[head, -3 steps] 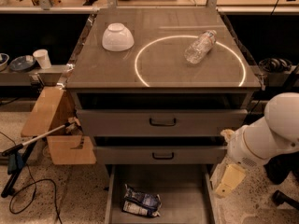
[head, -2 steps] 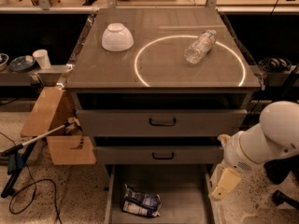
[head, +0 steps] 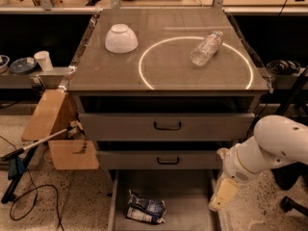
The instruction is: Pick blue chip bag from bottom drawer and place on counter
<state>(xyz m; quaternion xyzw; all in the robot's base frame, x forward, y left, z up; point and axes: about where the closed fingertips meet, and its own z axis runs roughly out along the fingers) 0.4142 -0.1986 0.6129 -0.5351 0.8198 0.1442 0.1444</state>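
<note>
The blue chip bag (head: 145, 210) lies crumpled on the floor of the open bottom drawer (head: 192, 196), toward its front left. My gripper (head: 223, 194) hangs at the end of the white arm over the drawer's right edge, to the right of the bag and apart from it. The counter (head: 163, 64) carries the bright white ring.
A white bowl (head: 121, 38) sits upside down at the counter's back left. A clear plastic bottle (head: 206, 48) lies inside the ring. Two shallower drawers with black handles (head: 167, 125) are above the bottom drawer. A cardboard box (head: 57, 134) and a long tool (head: 33, 148) stand left of the cabinet.
My arm and gripper have moved a little to the left and down, closer to the open bottom drawer. The bag has not moved.
</note>
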